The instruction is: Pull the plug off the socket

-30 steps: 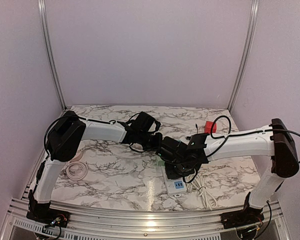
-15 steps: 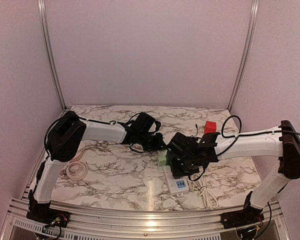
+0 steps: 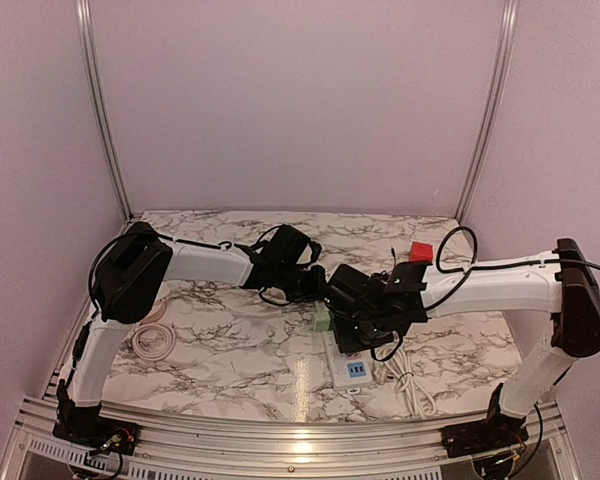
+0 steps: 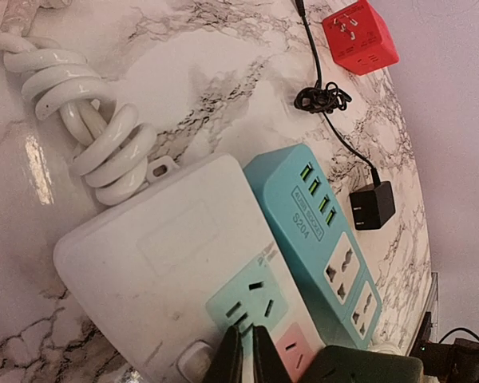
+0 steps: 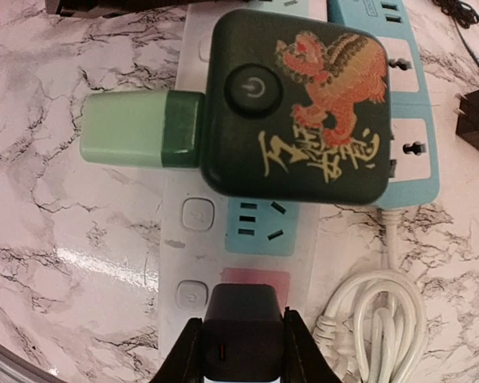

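The right gripper (image 5: 242, 319) is clamped on the small black block-shaped plug (image 5: 242, 339), one finger against each side of it. The plug stands over the pink socket panel (image 5: 255, 281) of the white plastic power strip (image 5: 184, 239); whether its pins are fully seated cannot be told. Farther along the same strip sits a dark green square charger (image 5: 299, 104) printed with a gold and orange beast (a round power button beside the print). A pale green rectangular block sticks out of its side. The left gripper (image 4: 247, 339) is closed with nothing between its fingers, its tips down on the white strip's face. A teal power strip (image 4: 311, 231) lies right alongside the white one. A coiled white cord (image 4: 80, 120) and a red cube adapter (image 4: 359, 36) lie on the marble-patterned table (image 4: 184, 48).
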Controlling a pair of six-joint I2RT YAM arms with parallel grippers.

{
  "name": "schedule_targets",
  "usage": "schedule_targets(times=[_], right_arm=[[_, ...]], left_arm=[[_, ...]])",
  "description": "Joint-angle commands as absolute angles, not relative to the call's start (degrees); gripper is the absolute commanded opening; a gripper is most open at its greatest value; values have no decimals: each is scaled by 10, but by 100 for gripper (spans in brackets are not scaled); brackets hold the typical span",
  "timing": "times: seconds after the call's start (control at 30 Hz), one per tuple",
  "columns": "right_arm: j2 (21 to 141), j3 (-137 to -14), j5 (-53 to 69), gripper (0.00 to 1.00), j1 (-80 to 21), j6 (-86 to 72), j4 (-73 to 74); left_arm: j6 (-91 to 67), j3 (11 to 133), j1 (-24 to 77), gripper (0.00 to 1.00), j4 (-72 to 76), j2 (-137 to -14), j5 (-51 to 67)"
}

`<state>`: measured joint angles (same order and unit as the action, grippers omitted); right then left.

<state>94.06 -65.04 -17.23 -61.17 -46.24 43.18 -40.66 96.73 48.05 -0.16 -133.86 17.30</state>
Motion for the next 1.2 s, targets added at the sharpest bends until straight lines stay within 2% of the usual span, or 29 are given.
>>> schedule_targets(times=[0.0, 0.3, 0.5, 0.77, 1.17], right_arm=[[891, -634, -171, 0, -593, -454, 401], [812, -589, -171, 0, -558, -444, 404], [766, -563, -176, 0, -486, -417, 392], [707, -501, -121, 1, -313, -368, 283], [715, -373, 70, 1, -74, -357, 68]], left_arm=[[-397, 925, 485, 9, -127, -1403, 142], [-392, 937, 484, 9, -134, -1386, 140], [-373, 967, 485, 10, -161, -1365, 129], [-357, 1009, 486, 11, -188, -1327, 118], [-312, 1003, 489, 14, -224, -1242, 91]])
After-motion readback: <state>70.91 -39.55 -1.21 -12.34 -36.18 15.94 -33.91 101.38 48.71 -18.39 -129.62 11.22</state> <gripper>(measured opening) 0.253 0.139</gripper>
